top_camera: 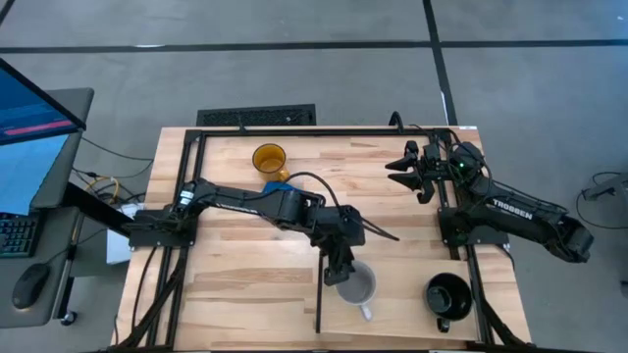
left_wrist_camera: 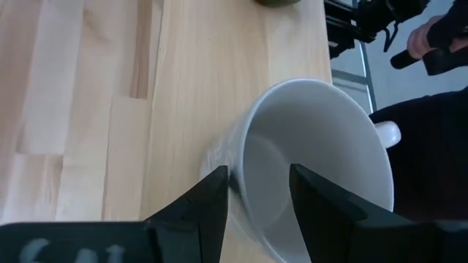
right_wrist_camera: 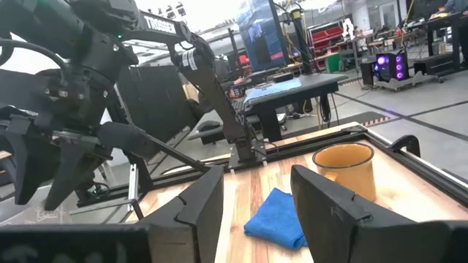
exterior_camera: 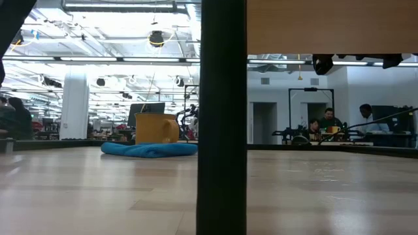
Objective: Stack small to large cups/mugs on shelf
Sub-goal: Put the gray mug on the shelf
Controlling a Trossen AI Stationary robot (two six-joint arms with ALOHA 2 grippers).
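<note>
Counter [top_camera: 255, 284] first, since it carries everything: a butcher-block top with a thin black divider strip [top_camera: 318, 294] standing near its front edge, and I take the panel to the right of that strip as the shelf [top_camera: 402, 294]. On it I see the grey-white mug [top_camera: 357, 285] just right of the strip, upright, its handle pointing toward the front edge. The black mug [top_camera: 448, 295] stands farther right on the same panel, well apart from it, handle also toward the front. The amber mug [top_camera: 269, 159] sits at the back of the counter, touching a blue cloth [top_camera: 277, 183].

My left arm reaches across from the left, and the left gripper [top_camera: 339, 272] hangs at the grey-white mug's back-left rim. From the left wrist view the mug [left_wrist_camera: 314, 161] lies straight ahead of the fingers [left_wrist_camera: 208, 201]; one finger sits outside the wall and the other inside the mouth, straddling the rim with a visible gap, so I judge them slack and holding nothing.

The right gripper [top_camera: 410, 167] waits at the back right, its fingers part open and empty.

What matters next, as I read it: the amber mug is the one left off the shelf, and it lies behind and to the left of my left fingers, nearer that arm than the right.
</note>
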